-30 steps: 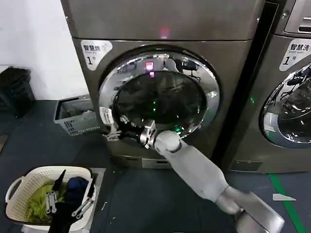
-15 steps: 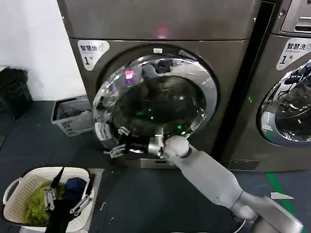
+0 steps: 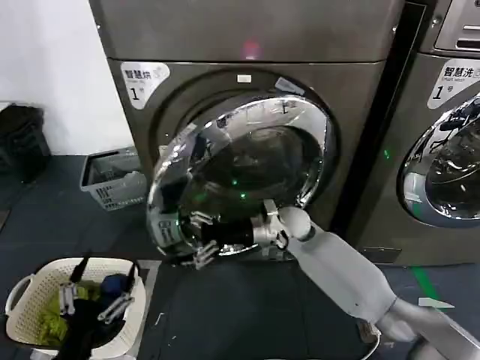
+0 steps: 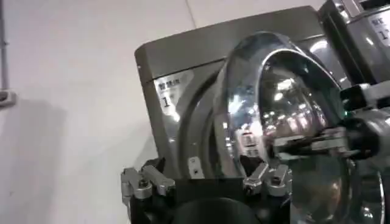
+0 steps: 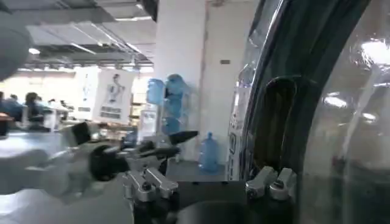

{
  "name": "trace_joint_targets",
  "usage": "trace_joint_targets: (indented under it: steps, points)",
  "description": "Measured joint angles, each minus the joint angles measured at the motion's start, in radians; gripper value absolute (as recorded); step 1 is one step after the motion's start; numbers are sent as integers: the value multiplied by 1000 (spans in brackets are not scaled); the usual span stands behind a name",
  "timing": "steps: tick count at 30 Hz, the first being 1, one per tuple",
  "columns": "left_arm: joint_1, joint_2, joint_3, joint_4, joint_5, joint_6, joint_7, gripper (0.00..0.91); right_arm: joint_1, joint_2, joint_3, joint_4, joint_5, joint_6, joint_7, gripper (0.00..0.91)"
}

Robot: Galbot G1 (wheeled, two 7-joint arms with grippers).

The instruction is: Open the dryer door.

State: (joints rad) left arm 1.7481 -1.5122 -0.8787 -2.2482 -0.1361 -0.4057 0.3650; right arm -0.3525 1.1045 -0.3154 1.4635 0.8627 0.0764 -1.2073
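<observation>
Our right gripper (image 3: 201, 241) sits at the lower left rim of the large round chrome-ringed dryer door (image 3: 232, 176). Its fingers stand apart, and its place suits hooking the free edge and swinging it off the big grey-bronze front-loading dryer (image 3: 247, 45). The door hangs partly open. The right arm reaches out nearly straight. Our left gripper (image 4: 207, 182) waits low, jaws apart.

The big grey-bronze metal dryer (image 4: 183, 67) stands against a plain white wall (image 4: 67, 103), a white "1" label (image 4: 170, 92) at its upper corner. Its round chrome-ringed porthole door (image 4: 274, 115) stands ajar. The right gripper (image 4: 286, 144) reaches the door's rim.
</observation>
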Motion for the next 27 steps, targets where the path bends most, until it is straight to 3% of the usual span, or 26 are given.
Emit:
trace_joint_targets:
  steps: [11, 27]
  points:
    - [-112, 160, -34, 66, -144, 60, 18, 907, -64, -125, 61, 135, 21, -10, -116, 907]
    - [-394, 401, 77, 240, -267, 218, 49, 907, -258, -301, 298, 307, 42, 8, -166, 907]
